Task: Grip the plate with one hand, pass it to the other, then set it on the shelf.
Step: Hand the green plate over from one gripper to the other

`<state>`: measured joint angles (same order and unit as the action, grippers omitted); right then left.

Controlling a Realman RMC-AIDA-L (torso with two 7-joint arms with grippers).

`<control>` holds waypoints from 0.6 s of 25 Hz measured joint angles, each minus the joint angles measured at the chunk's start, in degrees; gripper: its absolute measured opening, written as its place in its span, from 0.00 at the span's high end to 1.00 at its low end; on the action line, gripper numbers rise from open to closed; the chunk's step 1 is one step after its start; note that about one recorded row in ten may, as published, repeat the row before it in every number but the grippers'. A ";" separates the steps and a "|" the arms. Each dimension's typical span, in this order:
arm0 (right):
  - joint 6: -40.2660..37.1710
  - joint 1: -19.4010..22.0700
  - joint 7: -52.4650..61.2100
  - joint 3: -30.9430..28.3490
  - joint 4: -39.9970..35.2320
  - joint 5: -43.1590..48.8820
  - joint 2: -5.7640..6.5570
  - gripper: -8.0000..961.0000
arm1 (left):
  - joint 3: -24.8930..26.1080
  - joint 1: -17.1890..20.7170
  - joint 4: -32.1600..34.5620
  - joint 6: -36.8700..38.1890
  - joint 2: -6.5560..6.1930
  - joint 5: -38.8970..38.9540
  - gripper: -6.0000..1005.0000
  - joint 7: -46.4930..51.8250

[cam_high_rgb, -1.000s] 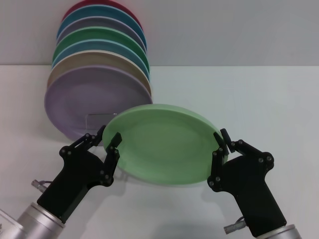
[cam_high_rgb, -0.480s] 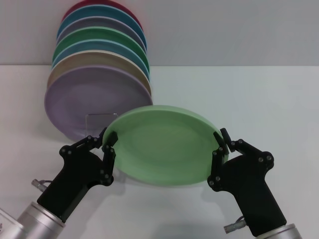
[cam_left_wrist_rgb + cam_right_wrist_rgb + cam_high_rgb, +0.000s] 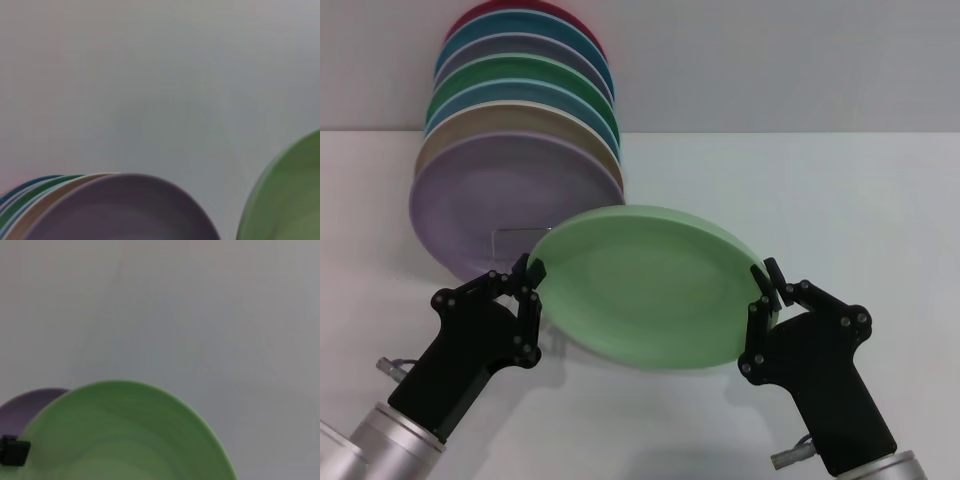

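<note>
The left gripper (image 3: 532,282) and right gripper (image 3: 766,292) sit nearest, low in the head view, each closed on an opposite edge of the plate (image 3: 645,288), which hangs between them above the white table (image 3: 840,200). The plate is tilted, its concave face turned up and toward the robot, its far rim higher than its near rim, and its long axis runs left to right between the two grippers. Just behind its left edge the wire shelf (image 3: 512,240) stands on the table, holding a row of upright plates: a lilac plate (image 3: 485,195) in front, then tan, blue, dark green, purplish, teal and red ones (image 3: 525,12) behind it. These stand close behind the plate's far-left rim.
</note>
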<state>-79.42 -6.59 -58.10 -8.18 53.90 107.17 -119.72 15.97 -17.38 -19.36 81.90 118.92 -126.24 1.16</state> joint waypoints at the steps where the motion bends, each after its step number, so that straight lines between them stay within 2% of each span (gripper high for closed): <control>1: -0.03 0.05 0.00 0.00 -0.02 0.00 0.00 0.87 | 0.01 0.01 0.01 -0.01 0.00 0.00 0.92 0.00; 15: 0.22 -0.01 0.23 0.33 -0.12 -0.03 0.02 0.86 | -0.08 -0.18 0.03 -0.17 0.08 -0.21 0.95 0.06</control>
<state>-79.21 -6.59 -57.87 -7.84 53.78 107.14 -119.70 15.88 -17.56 -19.32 81.73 119.00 -126.45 1.22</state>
